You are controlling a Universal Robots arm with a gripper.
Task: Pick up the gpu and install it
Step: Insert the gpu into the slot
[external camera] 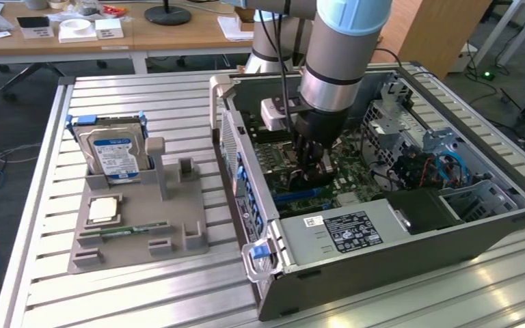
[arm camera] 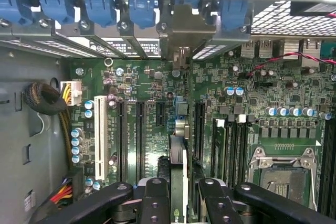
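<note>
My gripper [external camera: 313,164] reaches down into the open computer case [external camera: 381,273], just above the green motherboard [external camera: 335,184]. In the wrist view the gpu [arm camera: 178,163] stands edge-on between my black fingers [arm camera: 156,198], and the gripper [arm camera: 178,205] is shut on it. The card runs along the motherboard [arm camera: 262,103] between two black expansion slots [arm camera: 139,135]. Its silver end bracket [arm camera: 181,30] is up against the rear slot openings of the case. Whether the card's lower edge is in a slot is hidden.
A grey parts holder [external camera: 139,239] sits on the slatted table at the exterior view's left, carrying a hard drive [external camera: 117,154], a processor [external camera: 104,210] and a RAM stick [external camera: 126,231]. A power supply [external camera: 354,232] and drive cages crowd the case. Cable bundles [arm camera: 47,100] lie beside the motherboard.
</note>
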